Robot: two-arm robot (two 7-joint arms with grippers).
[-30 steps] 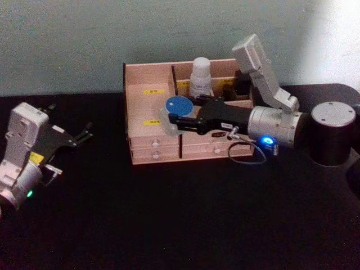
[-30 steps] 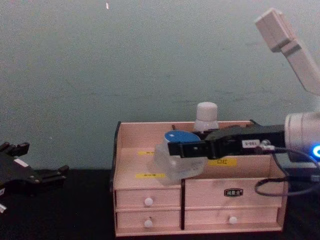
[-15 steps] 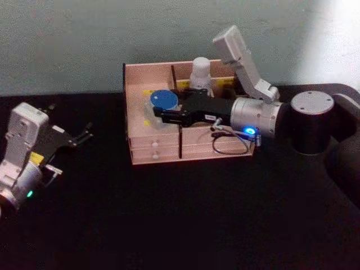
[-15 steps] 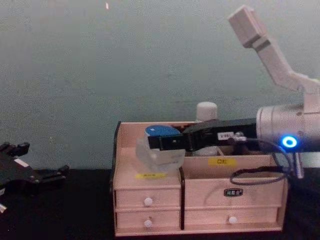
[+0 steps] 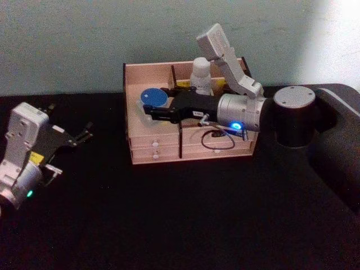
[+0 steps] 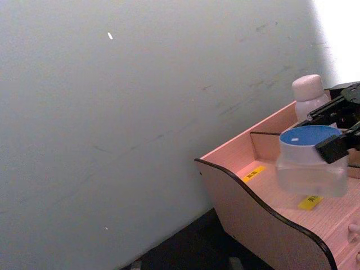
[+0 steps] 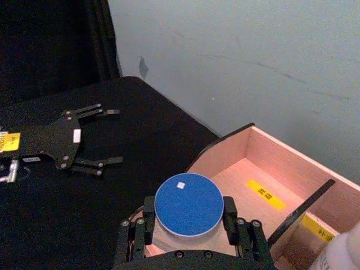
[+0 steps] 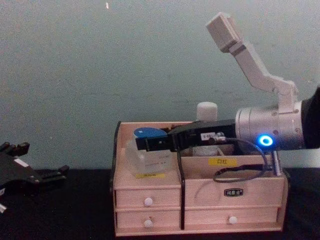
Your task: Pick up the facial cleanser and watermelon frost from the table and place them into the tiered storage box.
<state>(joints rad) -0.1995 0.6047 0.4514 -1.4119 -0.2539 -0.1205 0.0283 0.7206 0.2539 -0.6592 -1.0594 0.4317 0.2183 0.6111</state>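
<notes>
Blue-lidded, the watermelon frost (image 5: 152, 98) hangs pinched in the right hand (image 5: 151, 110) over the tiered storage box (image 5: 135, 147), at its 9 o'clock compartment.

The chest view puts the jar just above that shelf (the release is straight down, I judge).

The facial cleanser (image 5: 201, 74) stands inside at 12 o'clock.

The left hand (image 5: 84, 133) hovers spread above the worktop (image 5: 185, 219).

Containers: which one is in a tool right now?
The watermelon frost, blue-lidded, clamped by the right tool over the tiered storage box. The facial cleanser stands free inside.
</notes>
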